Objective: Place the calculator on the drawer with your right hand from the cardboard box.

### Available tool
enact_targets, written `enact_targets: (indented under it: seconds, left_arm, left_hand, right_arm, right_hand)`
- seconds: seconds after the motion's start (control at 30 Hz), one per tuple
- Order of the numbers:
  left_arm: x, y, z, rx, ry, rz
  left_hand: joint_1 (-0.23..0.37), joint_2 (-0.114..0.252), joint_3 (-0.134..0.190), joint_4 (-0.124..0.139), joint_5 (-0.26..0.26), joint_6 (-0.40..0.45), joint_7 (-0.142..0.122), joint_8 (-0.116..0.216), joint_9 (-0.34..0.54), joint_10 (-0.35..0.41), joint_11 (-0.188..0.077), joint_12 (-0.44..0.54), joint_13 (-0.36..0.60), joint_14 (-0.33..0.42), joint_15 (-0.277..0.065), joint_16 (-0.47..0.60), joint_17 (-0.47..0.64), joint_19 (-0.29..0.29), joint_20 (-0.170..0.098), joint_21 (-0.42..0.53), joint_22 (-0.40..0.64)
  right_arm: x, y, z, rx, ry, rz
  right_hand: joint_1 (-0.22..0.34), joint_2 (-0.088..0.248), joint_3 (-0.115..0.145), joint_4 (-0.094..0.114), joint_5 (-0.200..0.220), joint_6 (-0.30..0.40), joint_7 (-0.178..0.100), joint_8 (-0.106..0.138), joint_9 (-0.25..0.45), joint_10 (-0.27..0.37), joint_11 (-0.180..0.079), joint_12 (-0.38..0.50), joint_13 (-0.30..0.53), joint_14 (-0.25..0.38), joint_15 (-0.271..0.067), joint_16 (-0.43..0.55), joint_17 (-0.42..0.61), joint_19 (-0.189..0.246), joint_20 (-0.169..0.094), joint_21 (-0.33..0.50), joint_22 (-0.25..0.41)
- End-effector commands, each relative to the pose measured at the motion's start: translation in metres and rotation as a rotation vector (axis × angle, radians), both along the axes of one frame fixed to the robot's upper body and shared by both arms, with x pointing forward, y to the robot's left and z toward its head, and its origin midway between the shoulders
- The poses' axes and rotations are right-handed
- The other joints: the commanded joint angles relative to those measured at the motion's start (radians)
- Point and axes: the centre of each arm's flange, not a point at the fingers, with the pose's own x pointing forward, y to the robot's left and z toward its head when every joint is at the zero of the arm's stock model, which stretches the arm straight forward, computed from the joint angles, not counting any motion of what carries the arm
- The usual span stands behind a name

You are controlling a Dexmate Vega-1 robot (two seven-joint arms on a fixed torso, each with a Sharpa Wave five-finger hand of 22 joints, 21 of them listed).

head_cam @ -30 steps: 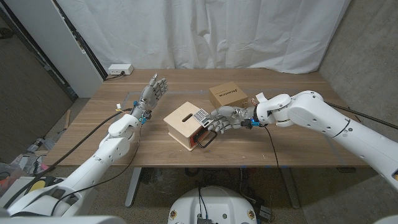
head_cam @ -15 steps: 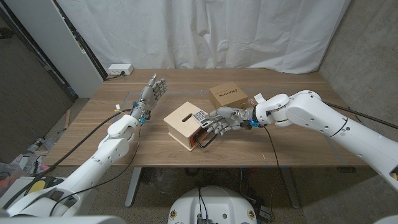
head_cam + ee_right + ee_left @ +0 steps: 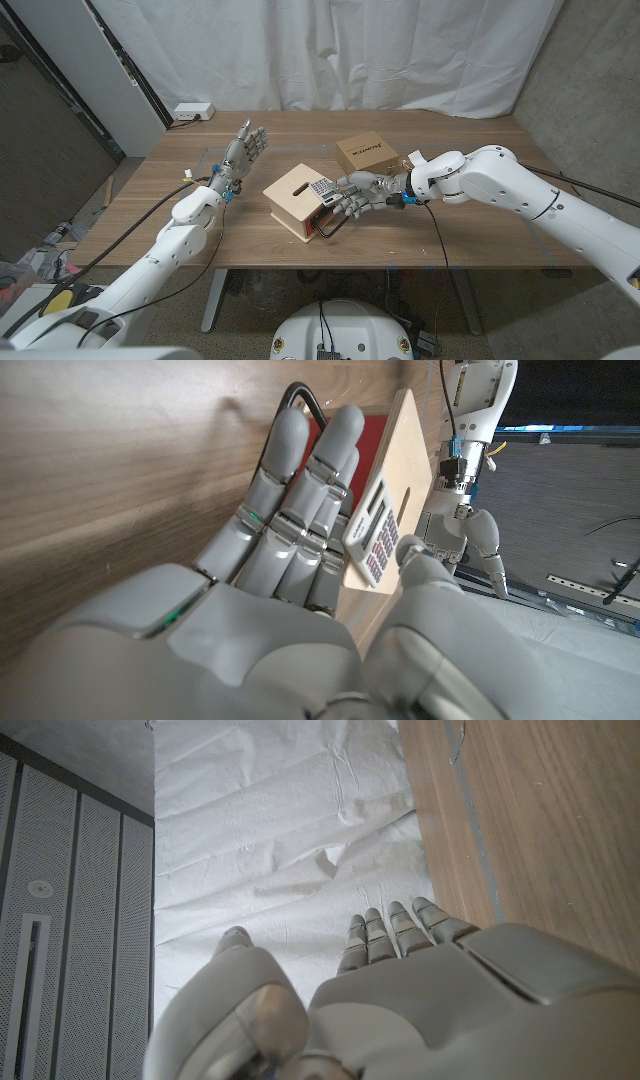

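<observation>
On the drawer point(image 3: 298, 199) top, the right robot hand point(image 3: 352, 196) pinched the calculator point(image 3: 320, 187) during placement; release appeared due next.

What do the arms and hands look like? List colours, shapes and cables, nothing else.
Both arms are smooth, rounded white shells. The left hand and right hand are grey metal-look, jointed, with human-like fingers. Small blue parts sit at each wrist. A thin black cable hangs from the right wrist; another black cable runs along the left arm. A small green light shows on the back of the right hand.
</observation>
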Motion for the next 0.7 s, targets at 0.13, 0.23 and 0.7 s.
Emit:
enact_targets:
  seconds: [0.13, 0.23, 0.7]
  left_arm:
    - [-0.0034, 0.0017, -0.003, -0.002, 0.004, 0.003]
    - [-0.0028, 0.0013, -0.0028, -0.002, 0.004, 0.001]
    - [-0.0018, 0.0008, -0.0007, 0.006, 0.006, 0.003]
  left_hand:
    - [0.004, 0.009, -0.006, 0.003, -0.002, 0.01, -0.001, -0.003, 0.006, 0.008, -0.001, -0.002, 0.003, 0.009, -0.001, -0.002, 0.006, 0.002, -0.006, -0.002, 0.002]
    - [0.005, 0.009, -0.007, 0.003, -0.003, 0.01, -0.001, -0.003, 0.006, 0.007, -0.002, -0.002, 0.003, 0.009, -0.001, -0.002, 0.006, 0.002, -0.006, -0.002, 0.002]
    - [0.006, 0.01, -0.009, 0.003, -0.004, 0.009, -0.001, -0.003, 0.006, 0.007, 0.002, -0.002, 0.003, 0.009, -0.001, -0.002, 0.006, 0.002, -0.005, -0.002, 0.002]
  right_arm:
    - [0.0015, 0.0008, -0.0035, -0.002, 0.009, 0.005]
    - [0.0022, 0.001, -0.0033, -0.001, 0.01, 0.002]
    - [0.003, -0.0081, -0.003, -0.006, -0.004, -0.028]
  right_hand:
    - [-0.015, -0.005, -0.001, 0.006, -0.007, -0.017, 0.004, -0.006, -0.001, -0.005, 0.004, 0.002, 0.003, -0.003, -0.002, 0.007, 0.002, 0.007, -0.037, -0.008, 0.002]
    - [-0.017, -0.005, 0.0, 0.007, -0.007, -0.022, 0.007, -0.007, -0.002, -0.005, 0.005, 0.001, 0.003, -0.003, -0.003, 0.007, 0.002, 0.009, -0.037, -0.007, 0.004]
    - [-0.025, -0.008, 0.003, 0.009, -0.007, -0.037, 0.011, -0.006, -0.006, -0.007, 0.007, 0.0, 0.002, -0.005, -0.003, 0.007, 0.001, 0.012, -0.037, -0.009, 0.005]
